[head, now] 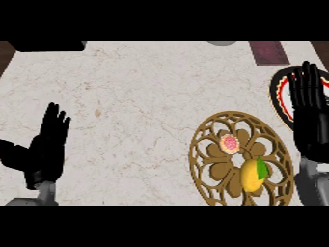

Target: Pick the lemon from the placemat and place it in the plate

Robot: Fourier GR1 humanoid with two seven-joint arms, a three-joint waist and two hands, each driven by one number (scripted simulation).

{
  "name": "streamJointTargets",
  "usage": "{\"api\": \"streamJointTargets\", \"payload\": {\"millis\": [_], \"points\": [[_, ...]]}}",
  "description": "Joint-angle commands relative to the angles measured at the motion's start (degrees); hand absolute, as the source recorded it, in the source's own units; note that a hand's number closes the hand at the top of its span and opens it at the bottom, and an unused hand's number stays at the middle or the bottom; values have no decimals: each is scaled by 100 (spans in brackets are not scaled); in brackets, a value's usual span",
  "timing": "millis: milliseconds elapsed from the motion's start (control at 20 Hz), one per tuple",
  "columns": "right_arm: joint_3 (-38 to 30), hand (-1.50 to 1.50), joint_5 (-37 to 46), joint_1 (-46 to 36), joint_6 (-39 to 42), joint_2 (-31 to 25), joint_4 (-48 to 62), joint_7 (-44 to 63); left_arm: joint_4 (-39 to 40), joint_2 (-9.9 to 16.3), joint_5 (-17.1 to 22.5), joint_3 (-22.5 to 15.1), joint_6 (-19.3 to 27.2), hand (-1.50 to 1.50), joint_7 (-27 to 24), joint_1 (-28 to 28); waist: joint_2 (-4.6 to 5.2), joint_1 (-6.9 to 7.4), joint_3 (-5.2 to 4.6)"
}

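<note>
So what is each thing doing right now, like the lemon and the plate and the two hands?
lemon: lying on the placemat, not picked up.
placemat: flat on the counter, holding the lemon and a small pink round thing.
pink round thing: lying on the placemat.
plate: on the counter, partly hidden by the right hand.
right hand: open, fingers straight, holding nothing.
left hand: open, resting at the left.
</note>
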Motion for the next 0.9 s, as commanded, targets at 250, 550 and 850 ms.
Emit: {"api": "streamJointTargets", "payload": {"millis": [250,550,850], "points": [[-1708,150,35,904,-470,-1402,-923,905,753,543,-198,-455,-790,0,498,402,-67,-327,-2],[-2070,-150,1355,2441,-2223,-610,-969,485,664,316,-12,-725,-1210,0,417,433,-66,-188,9],[-1848,-150,1377,4088,-1743,-92,-3090,606,824,340,-34,-625,-1596,0,331,349,-50,-12,6]]}}
